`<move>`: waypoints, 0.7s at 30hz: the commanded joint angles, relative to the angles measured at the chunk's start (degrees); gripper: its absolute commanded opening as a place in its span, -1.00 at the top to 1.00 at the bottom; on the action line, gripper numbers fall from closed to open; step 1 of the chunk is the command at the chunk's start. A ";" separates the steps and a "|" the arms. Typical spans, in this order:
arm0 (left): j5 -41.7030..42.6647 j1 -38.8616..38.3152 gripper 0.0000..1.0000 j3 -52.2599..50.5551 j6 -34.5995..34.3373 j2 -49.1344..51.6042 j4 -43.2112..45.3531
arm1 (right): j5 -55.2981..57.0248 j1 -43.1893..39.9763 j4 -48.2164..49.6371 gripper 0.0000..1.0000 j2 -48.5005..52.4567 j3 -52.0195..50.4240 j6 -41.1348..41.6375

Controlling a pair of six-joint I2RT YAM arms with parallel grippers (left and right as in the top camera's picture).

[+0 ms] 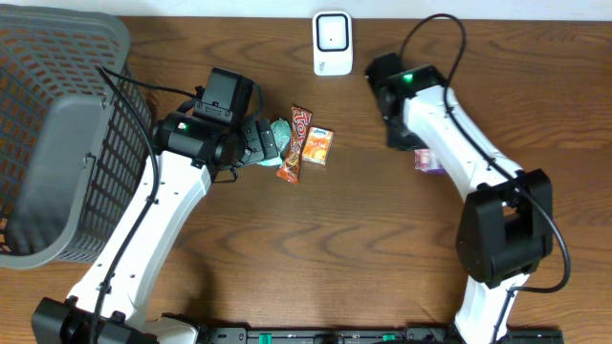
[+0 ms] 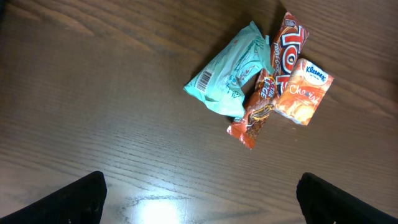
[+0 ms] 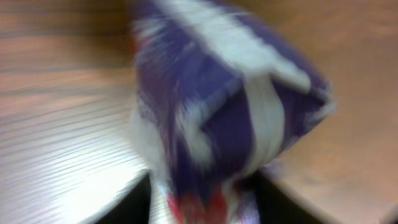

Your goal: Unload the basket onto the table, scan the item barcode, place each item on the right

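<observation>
Purple packet [image 3: 230,106] at the right looks light, soft, crinkly; we would pinch its sealed end. The right gripper [image 1: 411,148] holds it; the left gripper [image 2: 199,199] gapes empty.

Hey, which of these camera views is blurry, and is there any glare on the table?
Right wrist view: heavily motion-blurred, the purple packet smeared and filling the frame. Left wrist view: sharp, the teal packet shows its barcode clearly, with a bright glare patch on the table near the bottom. Overhead view: crisp, evenly lit, soft shadows only.
</observation>
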 commanded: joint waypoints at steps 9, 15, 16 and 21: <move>-0.55 0.17 -0.96 -0.15 -0.72 0.24 -0.17 | -21.09 -2.71 -8.90 -0.99 -0.26 22.14 -12.44; -0.55 0.17 -0.95 -0.15 -0.74 0.24 -0.17 | -38.82 -16.00 -11.26 -0.99 0.68 21.18 -26.77; -0.55 0.20 -0.96 -0.15 -0.72 0.24 -0.17 | -43.67 -17.42 -11.17 -0.98 1.07 20.28 -29.88; -0.55 0.17 -0.96 -0.15 -0.72 0.24 -0.17 | -59.67 -24.26 -8.61 -0.99 3.28 11.41 -38.80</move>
